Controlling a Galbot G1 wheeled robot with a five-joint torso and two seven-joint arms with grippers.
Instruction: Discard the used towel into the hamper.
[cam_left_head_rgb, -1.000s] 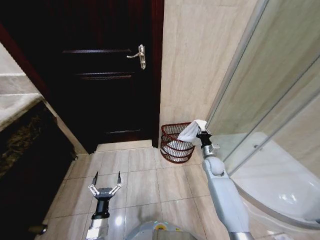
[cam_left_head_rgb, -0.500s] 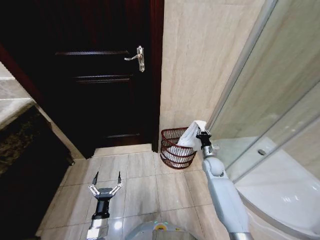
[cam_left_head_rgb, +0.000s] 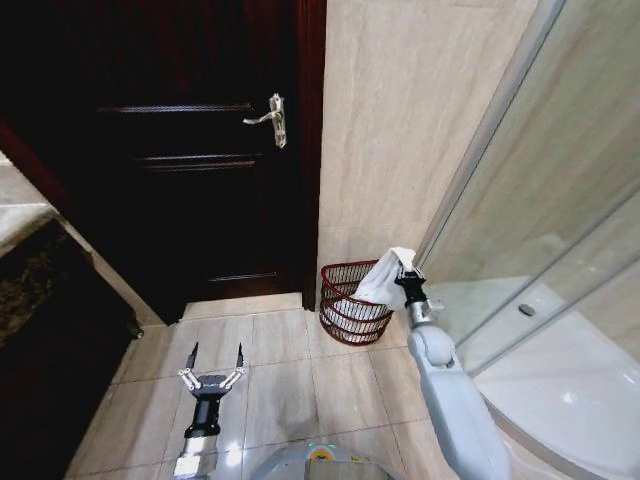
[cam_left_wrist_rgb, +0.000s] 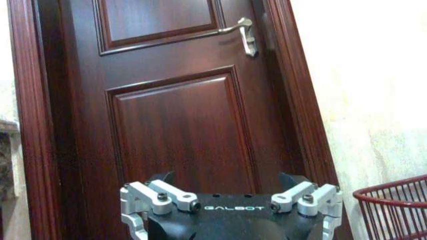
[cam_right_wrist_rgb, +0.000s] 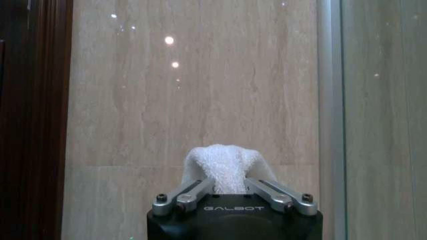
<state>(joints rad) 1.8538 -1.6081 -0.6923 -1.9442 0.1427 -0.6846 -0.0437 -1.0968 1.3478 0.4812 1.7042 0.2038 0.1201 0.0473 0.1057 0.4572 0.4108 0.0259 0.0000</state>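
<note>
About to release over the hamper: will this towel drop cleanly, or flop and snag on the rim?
The white towel probably behaves limp: it droops from the right gripper toward the hamper. It looks light, so it may drape over the rim. The open-weave wire could catch it.

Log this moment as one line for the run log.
right gripper: shut on towel, at hamper rim | towel: hanging over hamper, not released | left gripper: open, idle, low over floor
</note>
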